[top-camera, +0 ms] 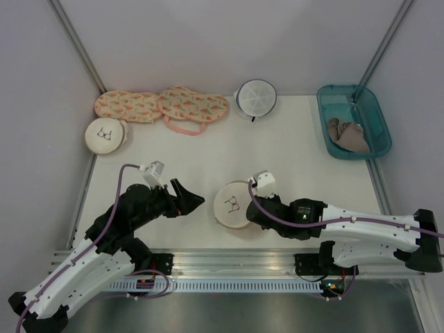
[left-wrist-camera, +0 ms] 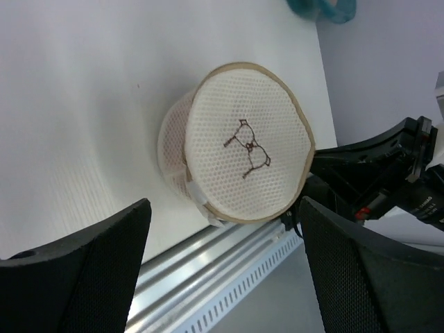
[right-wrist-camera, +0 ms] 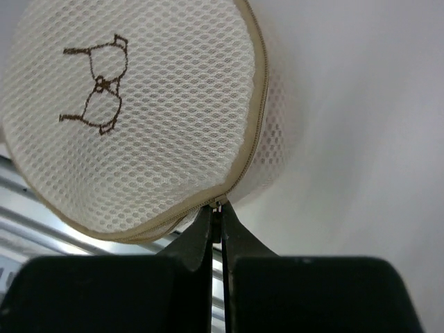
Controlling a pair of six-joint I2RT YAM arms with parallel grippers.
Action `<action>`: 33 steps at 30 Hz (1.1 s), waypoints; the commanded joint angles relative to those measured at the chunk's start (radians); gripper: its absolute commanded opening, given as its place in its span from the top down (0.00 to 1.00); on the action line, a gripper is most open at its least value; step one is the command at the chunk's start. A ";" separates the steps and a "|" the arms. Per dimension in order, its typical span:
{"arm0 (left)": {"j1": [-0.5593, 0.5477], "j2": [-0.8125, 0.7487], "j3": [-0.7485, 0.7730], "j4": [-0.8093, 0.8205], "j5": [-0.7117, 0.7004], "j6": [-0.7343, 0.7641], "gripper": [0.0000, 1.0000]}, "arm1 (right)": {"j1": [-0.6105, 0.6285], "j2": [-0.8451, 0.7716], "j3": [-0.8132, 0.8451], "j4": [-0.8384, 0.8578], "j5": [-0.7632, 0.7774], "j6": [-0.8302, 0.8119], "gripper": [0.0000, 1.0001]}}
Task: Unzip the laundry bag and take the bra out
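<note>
The bag (top-camera: 232,205) lies between the two claws. The right claw (right-wrist-camera: 216,216) is pinched tight on the zip pull (right-wrist-camera: 217,203) at the bag's rim. The left claw (top-camera: 193,202) gapes wide just beside the bag's opposite side, not touching it.

Well beyond both claws sit a second bag (top-camera: 106,135), two pouches (top-camera: 127,105), a mesh bag (top-camera: 255,97) and a teal bin (top-camera: 324,114) holding a tan bra (top-camera: 349,137). Nothing stands between the claws and the bag.

The table (top-camera: 291,152) is white and the walls (top-camera: 208,41) grey. A metal rail (top-camera: 236,258) edges the table just beside the bag, and bare table stretches beyond the claws.
</note>
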 commanded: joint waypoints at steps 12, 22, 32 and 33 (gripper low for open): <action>-0.021 -0.188 -0.209 0.020 0.314 -0.449 0.07 | 0.074 0.218 -0.132 0.799 -0.461 0.096 0.99; -0.021 -0.276 -0.260 0.022 0.326 -0.541 0.07 | 0.074 0.213 -0.123 0.860 -0.210 0.172 1.00; -0.021 -0.273 -0.283 0.007 0.285 -0.625 0.01 | 0.077 0.124 -0.192 0.883 -0.067 0.224 0.99; -0.021 -0.271 -0.284 0.011 0.271 -0.641 0.00 | 0.079 0.123 -0.196 0.885 -0.064 0.224 1.00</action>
